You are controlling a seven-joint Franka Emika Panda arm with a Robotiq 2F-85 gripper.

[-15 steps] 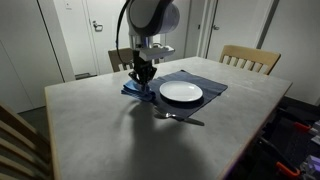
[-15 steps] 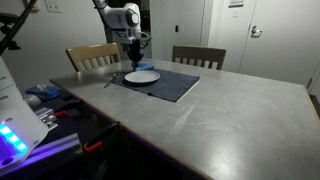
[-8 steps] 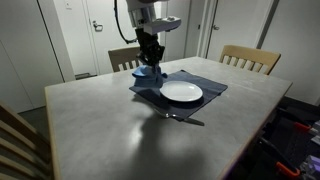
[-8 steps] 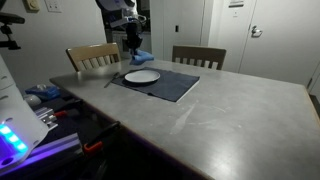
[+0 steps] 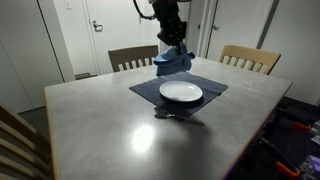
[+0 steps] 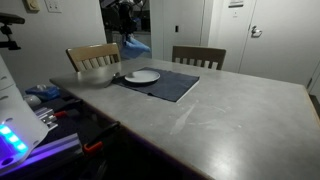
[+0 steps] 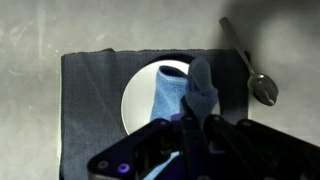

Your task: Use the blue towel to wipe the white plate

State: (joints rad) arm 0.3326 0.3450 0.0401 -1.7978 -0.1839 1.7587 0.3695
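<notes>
You have the towel (image 5: 173, 62) pinched in the gripper (image 5: 171, 48), jaws closed on its top edge. It hangs well above the plate (image 5: 181, 92), which sits on the mat (image 7: 88, 100). Pickup looks done. Wiping is not yet begun: lower the towel onto the plate and rub.

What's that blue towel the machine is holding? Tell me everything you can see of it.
The blue towel is a small, soft-looking cloth, light blue, bunched and crumpled rather than spread flat. The gripper pinches its top, so it hangs in the air with its folds drooping. Nothing else touches it. In the wrist view it dangles above the white plate, which lies on a dark placemat.
</notes>
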